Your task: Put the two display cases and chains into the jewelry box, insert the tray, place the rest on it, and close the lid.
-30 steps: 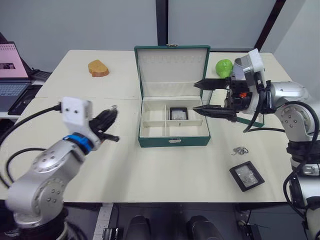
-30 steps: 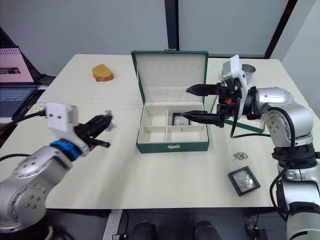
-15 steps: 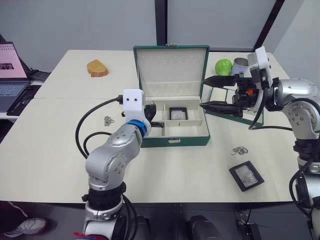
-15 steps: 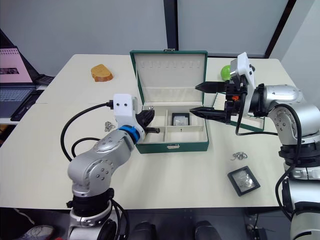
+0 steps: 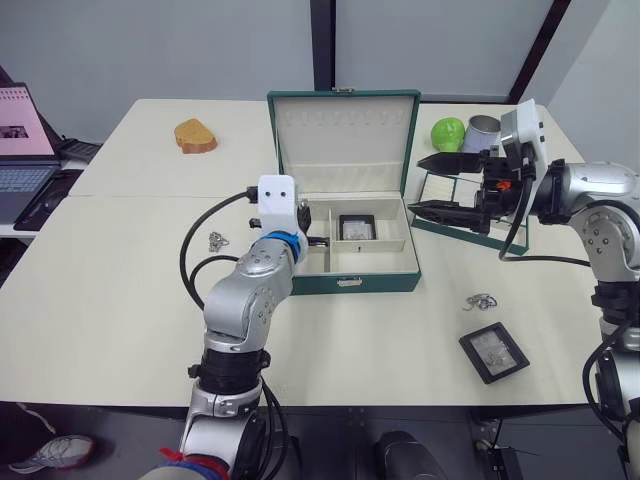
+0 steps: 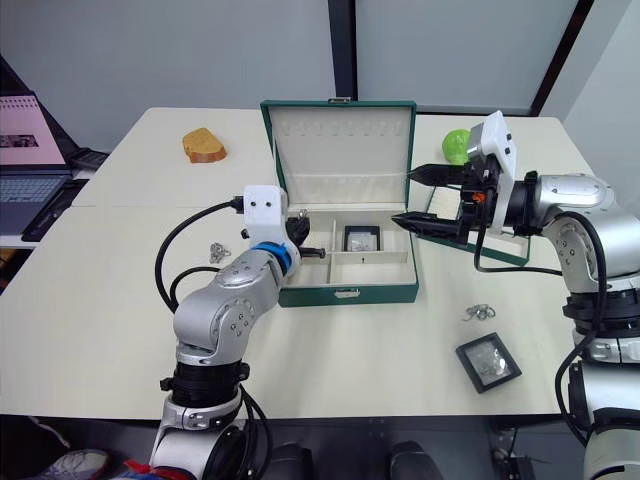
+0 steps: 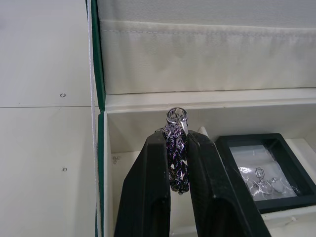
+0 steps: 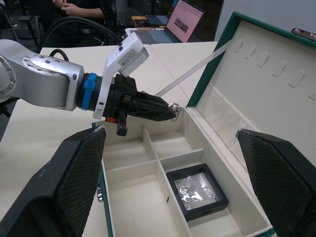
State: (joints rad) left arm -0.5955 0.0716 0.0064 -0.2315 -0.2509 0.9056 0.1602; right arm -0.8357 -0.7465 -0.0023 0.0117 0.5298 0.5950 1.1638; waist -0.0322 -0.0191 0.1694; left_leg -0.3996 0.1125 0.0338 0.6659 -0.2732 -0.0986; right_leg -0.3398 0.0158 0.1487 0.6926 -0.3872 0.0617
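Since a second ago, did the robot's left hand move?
Yes. The left hand, holding a chain, swung from the bare table to over the jewelry box.

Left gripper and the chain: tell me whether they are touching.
Touching. In the left wrist view the left gripper's two black fingers clamp the chain between them, held above the jewelry box's left rear compartment.

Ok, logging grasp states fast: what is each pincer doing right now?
Left pincer: closed on a chain, held over the jewelry box.
Right pincer: open, holding nothing.
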